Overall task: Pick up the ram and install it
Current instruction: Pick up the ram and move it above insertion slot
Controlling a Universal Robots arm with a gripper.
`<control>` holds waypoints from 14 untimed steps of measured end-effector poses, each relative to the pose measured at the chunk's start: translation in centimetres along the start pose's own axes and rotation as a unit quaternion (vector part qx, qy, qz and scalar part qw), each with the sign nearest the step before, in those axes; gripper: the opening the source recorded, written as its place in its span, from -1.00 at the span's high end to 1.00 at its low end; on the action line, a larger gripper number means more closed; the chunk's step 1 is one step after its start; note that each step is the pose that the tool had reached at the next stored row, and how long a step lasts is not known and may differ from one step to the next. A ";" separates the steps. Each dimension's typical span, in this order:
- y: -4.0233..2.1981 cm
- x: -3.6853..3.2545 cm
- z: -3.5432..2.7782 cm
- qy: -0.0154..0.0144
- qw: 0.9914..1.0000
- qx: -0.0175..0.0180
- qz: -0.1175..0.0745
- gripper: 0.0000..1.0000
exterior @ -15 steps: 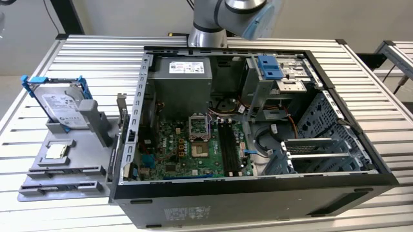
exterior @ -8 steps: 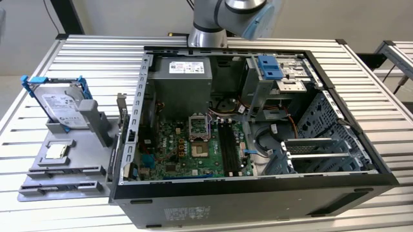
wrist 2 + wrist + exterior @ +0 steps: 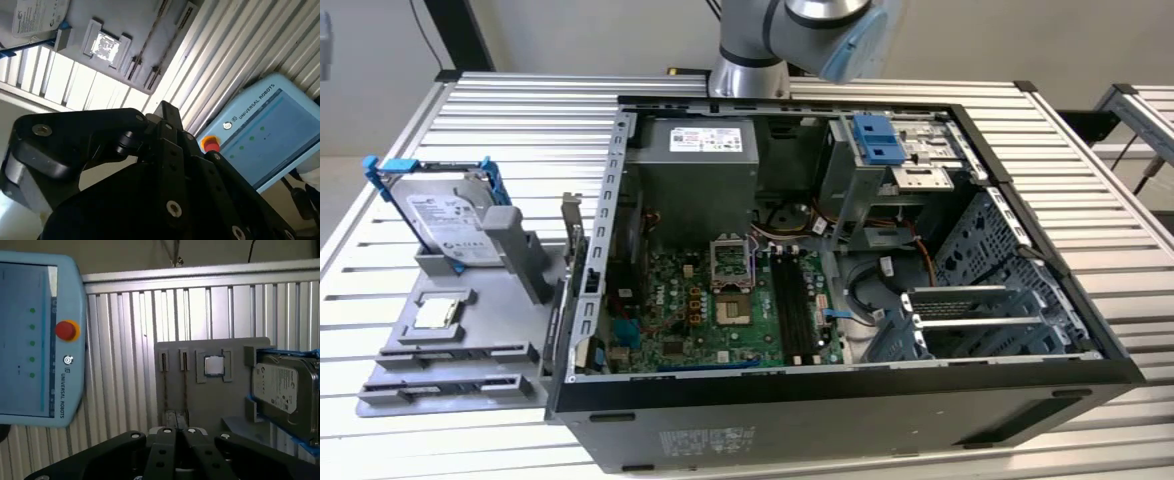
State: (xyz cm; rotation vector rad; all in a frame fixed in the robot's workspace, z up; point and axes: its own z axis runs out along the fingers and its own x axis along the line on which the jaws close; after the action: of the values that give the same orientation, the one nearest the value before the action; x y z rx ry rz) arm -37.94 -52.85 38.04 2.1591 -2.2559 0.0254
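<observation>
Slatted aluminium table [image 3: 520, 120], black gripper [image 3: 175, 455] (spread or clamped, can't tell) facing the slim dark ram stick [image 3: 164, 385] in its grey holder [image 3: 210, 400], probably wants squaring up along it.

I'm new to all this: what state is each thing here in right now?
Computer case: open, insides showing.
Motherboard's black slots: look empty.
Hard drive: standing upright in the grey tray.
Square chip: lying flat in its tray recess.
Ram: apparently two sticks on edge in the tray's slots.
</observation>
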 end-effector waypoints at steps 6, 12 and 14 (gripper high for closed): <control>0.00 0.00 0.05 0.000 0.999 0.001 -0.042 1.00; 0.00 0.01 0.05 -0.001 0.999 0.001 -0.045 1.00; 0.00 0.01 0.06 -0.001 0.999 0.001 -0.045 1.00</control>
State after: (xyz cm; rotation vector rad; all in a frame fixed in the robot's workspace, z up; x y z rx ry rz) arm -37.94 -52.86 37.99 2.2602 -2.1577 0.0249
